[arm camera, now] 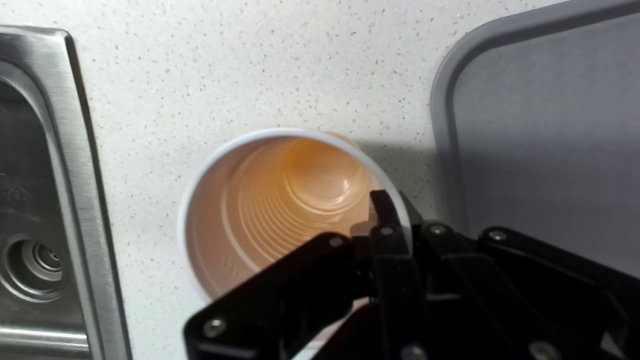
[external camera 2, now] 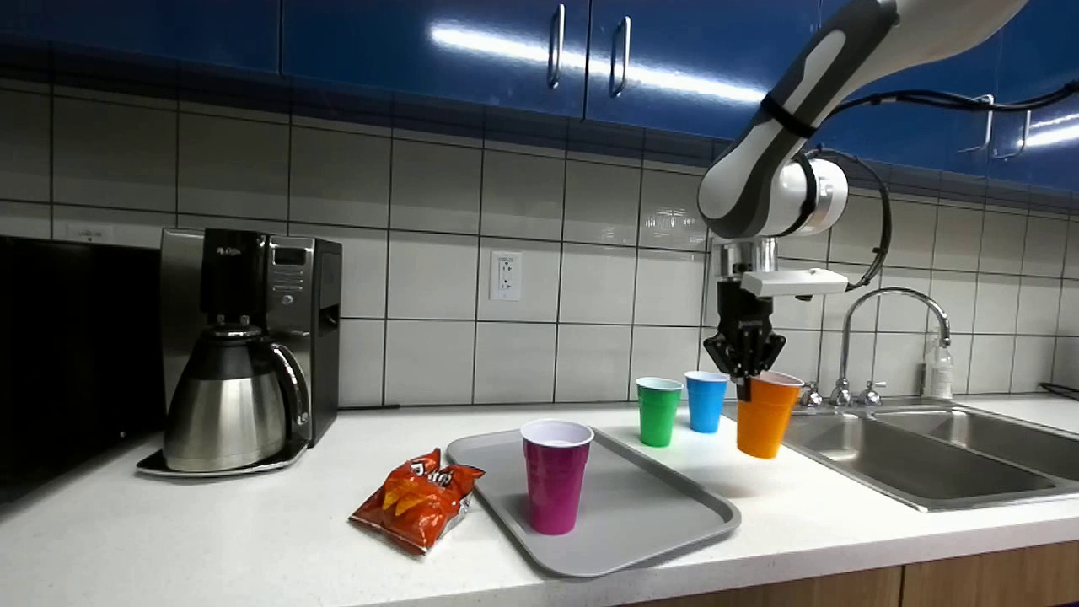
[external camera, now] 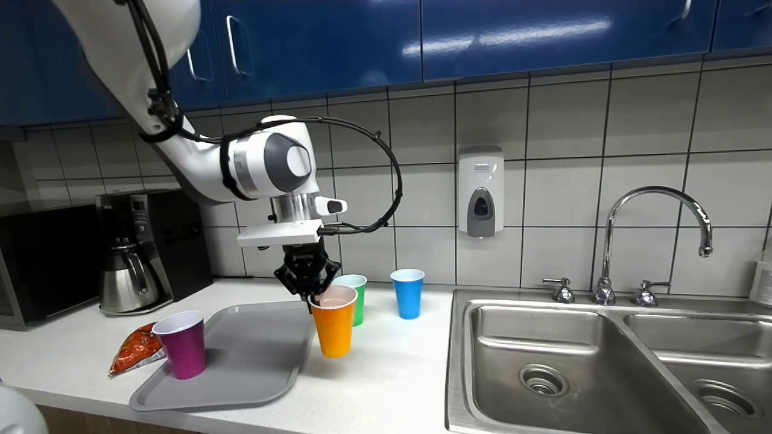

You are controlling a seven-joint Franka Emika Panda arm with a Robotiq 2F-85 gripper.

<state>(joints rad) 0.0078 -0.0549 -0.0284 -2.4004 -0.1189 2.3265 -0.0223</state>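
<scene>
While aloft, orange cup (external camera: 335,328) near tray (external camera: 259,349)

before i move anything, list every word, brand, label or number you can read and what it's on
"...itos", on the red chip bag; creased, likely Doritos.
Coffee maker: logo and panel markings, too blurred to read.
Soap dispenser: label, too small to read.
Bottle by the sink: label, too small to read.
Orange cup: faint mark inside, unreadable.

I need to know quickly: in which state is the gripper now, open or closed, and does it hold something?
Gripper: closed, holding the orange cup by its rim.
</scene>
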